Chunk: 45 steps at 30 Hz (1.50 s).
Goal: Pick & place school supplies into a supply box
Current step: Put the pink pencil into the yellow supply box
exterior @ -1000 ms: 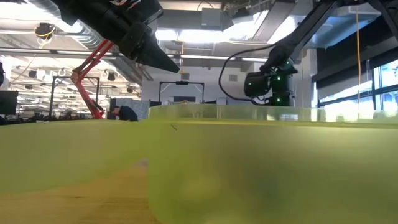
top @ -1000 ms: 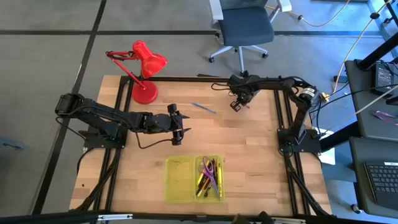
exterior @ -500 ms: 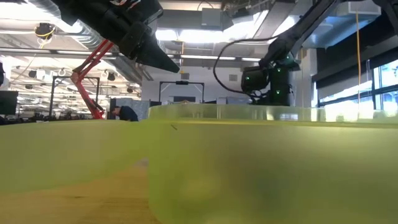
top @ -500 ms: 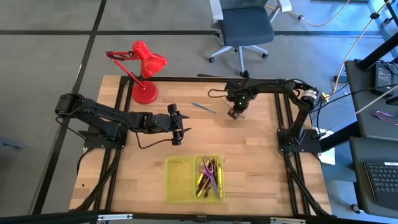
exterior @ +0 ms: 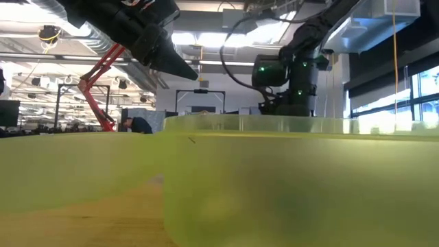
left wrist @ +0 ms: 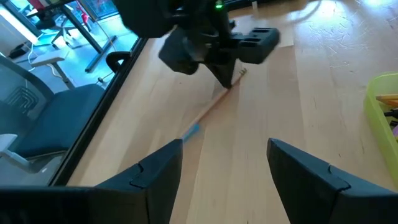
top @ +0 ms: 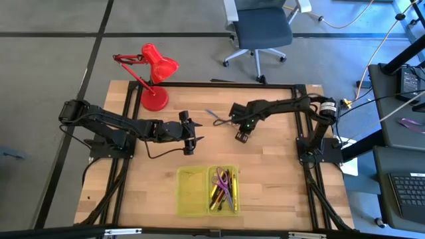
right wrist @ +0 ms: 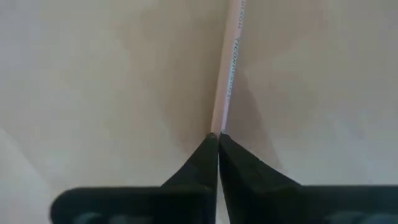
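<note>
My right hand [right wrist: 217,138], fingers pressed together at tip of pencil [right wrist: 228,68] on desk [top: 265,172]. Judged light, stiff, prone to roll; grip mid-shaft. Left hand [left wrist: 224,163] spread apart, empty.

This looked like a robotics lab set inside a large open-plan office. The wooden table [top: 265,172] sat in a black metal frame [top: 219,85] on a smooth grey floor, with 2 dark arms bolted to its sides. A blue-grey office chair [top: 260,30] stood just beyond the far edge, and a side desk [top: 398,159] held a keyboard [top: 406,197] and cables. Across the table, the room opened into a long hall with exposed ceiling ducts [exterior: 62,14], strip lights, tall windows [exterior: 422,103] and what seemed to be a person [exterior: 137,125] seated far off.
</note>
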Motion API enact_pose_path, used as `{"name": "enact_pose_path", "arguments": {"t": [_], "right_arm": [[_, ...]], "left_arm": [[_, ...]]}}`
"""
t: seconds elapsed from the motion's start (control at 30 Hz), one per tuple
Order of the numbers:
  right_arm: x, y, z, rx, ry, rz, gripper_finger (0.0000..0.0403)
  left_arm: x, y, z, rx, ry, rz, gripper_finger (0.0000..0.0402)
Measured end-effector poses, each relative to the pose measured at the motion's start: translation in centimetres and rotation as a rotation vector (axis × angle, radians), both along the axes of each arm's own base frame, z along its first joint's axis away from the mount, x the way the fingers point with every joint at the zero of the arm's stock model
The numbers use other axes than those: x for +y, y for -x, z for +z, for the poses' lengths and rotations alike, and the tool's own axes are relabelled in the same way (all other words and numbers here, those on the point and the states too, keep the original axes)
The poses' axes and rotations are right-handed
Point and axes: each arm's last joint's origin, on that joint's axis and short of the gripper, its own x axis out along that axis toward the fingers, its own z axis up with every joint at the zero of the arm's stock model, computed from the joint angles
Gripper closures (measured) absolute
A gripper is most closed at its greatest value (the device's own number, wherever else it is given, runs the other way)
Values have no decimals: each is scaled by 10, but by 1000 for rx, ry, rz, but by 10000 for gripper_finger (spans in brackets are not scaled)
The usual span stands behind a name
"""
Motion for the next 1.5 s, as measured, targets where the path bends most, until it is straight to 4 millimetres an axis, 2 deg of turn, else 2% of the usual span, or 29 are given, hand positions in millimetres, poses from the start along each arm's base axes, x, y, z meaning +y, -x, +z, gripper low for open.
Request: {"name": "enact_pose_path", "arguments": {"t": [0.37, 0.47, 0.7, 0.83, 1.13, 1.5], "right_arm": [[16, -15, 1, -101, 36, 55, 379], [17, -17, 2, -116, 40, 60, 352], [17, -17, 2, -118, 41, 59, 256], [19, -17, -7, -173, 55, 60, 226], [37, 1, -35, -229, 206, 53, 217], [64, 15, -56, -431, 328, -30, 217]], "left_arm": [[0, 0, 0, -3, 7, 4, 174], [0, 0, 0, -3, 7, 4, 172], [0, 0, 0, -3, 7, 4, 175], [0, 0, 0, -3, 7, 4, 175], [0, 0, 0, -3, 7, 4, 173], [0, 0, 0, -2, 6, 3, 174]]}}
